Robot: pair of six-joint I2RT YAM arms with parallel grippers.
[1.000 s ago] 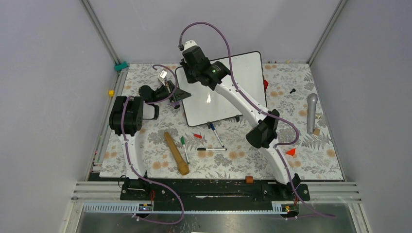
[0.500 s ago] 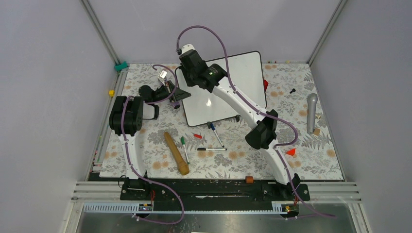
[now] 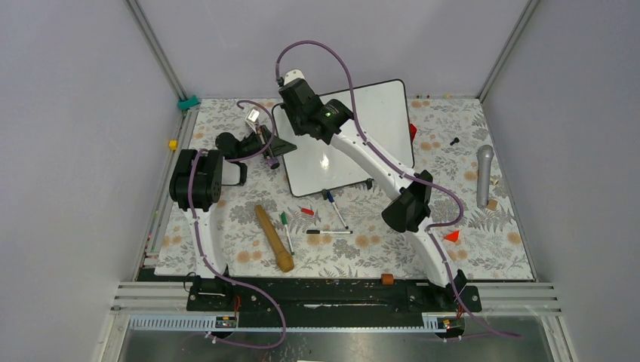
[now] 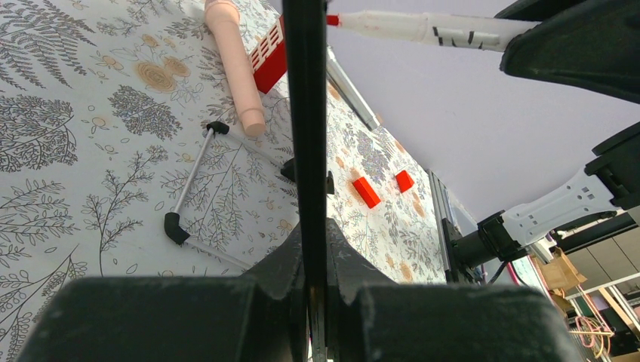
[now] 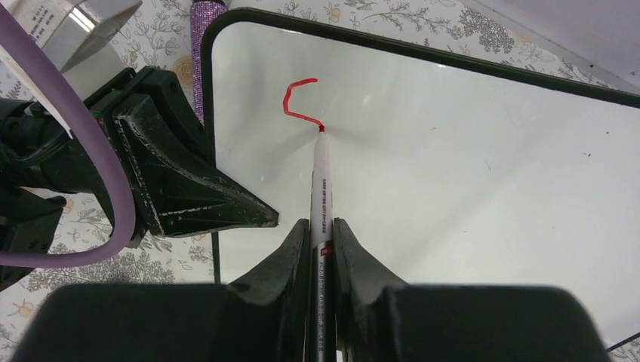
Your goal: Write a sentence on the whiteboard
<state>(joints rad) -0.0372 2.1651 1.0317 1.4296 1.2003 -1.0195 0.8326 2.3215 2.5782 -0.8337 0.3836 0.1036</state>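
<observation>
Right wrist only: right gripper [image 5: 322,226] pinches marker [image 5: 321,173], tip on whiteboard [image 5: 453,151] at a short red stroke [image 5: 294,105]. Left wrist: left gripper [image 4: 313,234] apparently clamps the whiteboard, seen edge-on.

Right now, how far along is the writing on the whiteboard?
Setup looks done: the left gripper clamps the whiteboard by its edge, and the right gripper grips a red marker. In hand: one red stroke, a hooked curve near the board's corner, with the marker tip at its end. Left: nearly everything. No complete letter shows, and the rest of the board is blank.
</observation>
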